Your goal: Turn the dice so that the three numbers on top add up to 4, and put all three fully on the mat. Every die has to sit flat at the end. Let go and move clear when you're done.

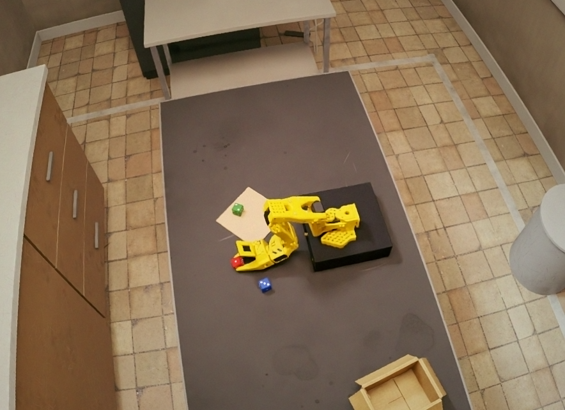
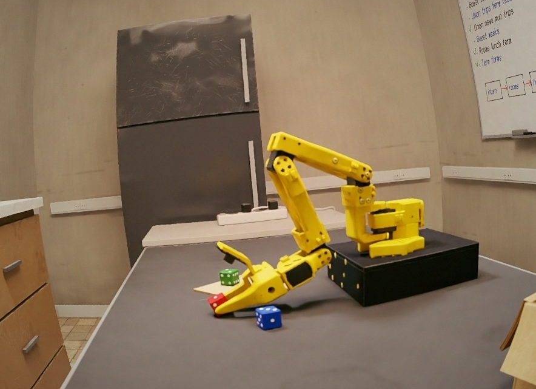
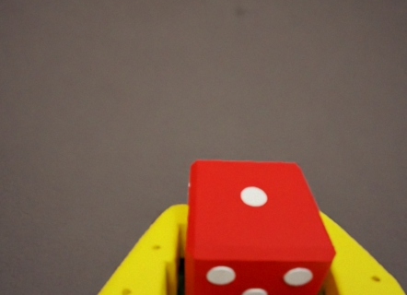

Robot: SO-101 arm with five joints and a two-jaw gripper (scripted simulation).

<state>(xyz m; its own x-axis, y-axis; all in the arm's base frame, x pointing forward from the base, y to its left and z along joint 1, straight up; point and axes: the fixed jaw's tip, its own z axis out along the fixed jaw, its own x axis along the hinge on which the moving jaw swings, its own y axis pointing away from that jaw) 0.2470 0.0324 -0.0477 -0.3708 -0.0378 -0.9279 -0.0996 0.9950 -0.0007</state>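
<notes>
My gripper (image 1: 237, 261) (image 2: 217, 302) (image 3: 256, 233) is shut on the red die (image 1: 235, 260) (image 2: 215, 300) (image 3: 253, 224) and holds it tilted, low over the dark table; contact with the table is unclear. The wrist view shows its one-pip face and part of a face with several pips. The green die (image 1: 237, 209) (image 2: 229, 277) sits flat on the tan mat (image 1: 248, 222) (image 2: 206, 288); its top number is hard to read. The blue die (image 1: 264, 284) (image 2: 268, 318) sits flat on the table, off the mat, near the gripper; its top appears to show three.
The arm's black base block (image 1: 351, 259) (image 2: 416, 274) stands to the right of the mat. The forearm hides the mat's right part in the top view. An open cardboard box (image 1: 397, 389) (image 2: 519, 354) stands at the near right.
</notes>
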